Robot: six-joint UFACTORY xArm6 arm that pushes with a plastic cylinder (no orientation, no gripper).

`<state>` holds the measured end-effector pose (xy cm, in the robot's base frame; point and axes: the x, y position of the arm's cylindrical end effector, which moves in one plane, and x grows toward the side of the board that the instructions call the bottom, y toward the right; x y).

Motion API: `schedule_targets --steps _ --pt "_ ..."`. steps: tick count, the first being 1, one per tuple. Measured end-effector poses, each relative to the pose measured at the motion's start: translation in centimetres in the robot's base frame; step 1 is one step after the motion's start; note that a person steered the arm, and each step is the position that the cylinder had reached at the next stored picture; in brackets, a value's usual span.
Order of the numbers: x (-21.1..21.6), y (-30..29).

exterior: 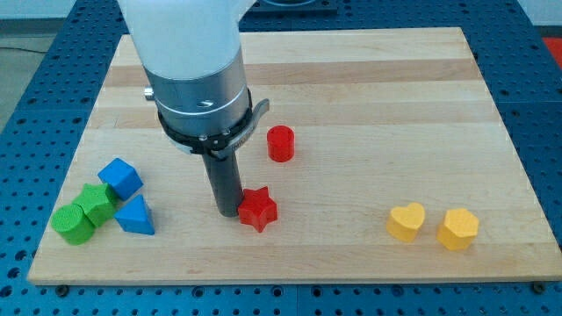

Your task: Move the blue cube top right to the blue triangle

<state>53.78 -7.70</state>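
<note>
The big wooden board (351, 88) is smooth and pale. My tip (227, 211) is a bare rod with nothing to grab with, and it touches the red star (258, 209). The blue cube (120, 178) sits far to the view's left, just above the blue triangle (134, 216), beside two green blocks (84, 211).

The arm (189, 53) runs off the view's top; my tip (226, 211) seems partly hidden – behind the red star (258, 209)
</note>
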Motion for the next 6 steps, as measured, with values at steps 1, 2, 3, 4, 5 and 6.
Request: schedule_targets --steps 1,2,3,4,5,6 --pt "-4.8 -1.0" --pt "-8.4 -8.0" --pt "-8.7 -16.6" --pt "-6.4 -22.5" --pt "-4.8 -17.6" --pt "-4.8 -9.5"
